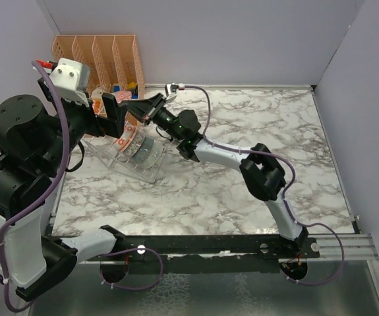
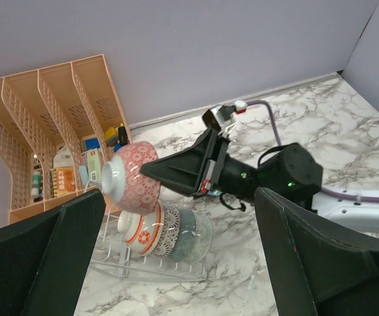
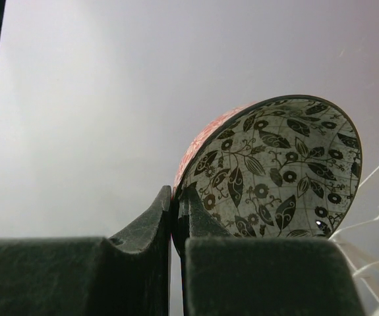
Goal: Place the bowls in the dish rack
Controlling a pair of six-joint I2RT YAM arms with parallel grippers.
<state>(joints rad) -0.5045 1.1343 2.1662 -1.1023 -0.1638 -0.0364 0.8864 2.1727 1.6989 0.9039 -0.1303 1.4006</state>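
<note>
1. Right fingers [image 3: 143, 224] are clenched on the rim of the red patterned bowl [image 2: 133, 179], one outside it and one inside. Left fingers [image 2: 44, 257] are spread wide with nothing between them.
2. Bowls number five. One is held and four stand on edge in a row in the dish rack [image 1: 146, 172]: a white bowl with orange-red motifs [image 2: 142, 234], a grey-patterned bowl [image 2: 169, 230], a teal bowl [image 2: 192, 234] and a pale grey-green bowl.
3. One rack sits at about 9 o'clock on the marble worktop [image 1: 275, 118]. In the left wrist view the held bowl hangs on its side just above the row's 9 o'clock end, with its foot facing 9 o'clock. I cannot tell whether it touches the bowl below.
4. One orange organizer [image 2: 37, 112] with four slots fills the 11 o'clock corner. The small items in it are too small to name.
5. From above, the left arm [image 1: 24, 131] hides part of the held bowl and part of the rack. The right wrist view shows only the bowl's black floral inside and a cut-off sliver of the rack.
</note>
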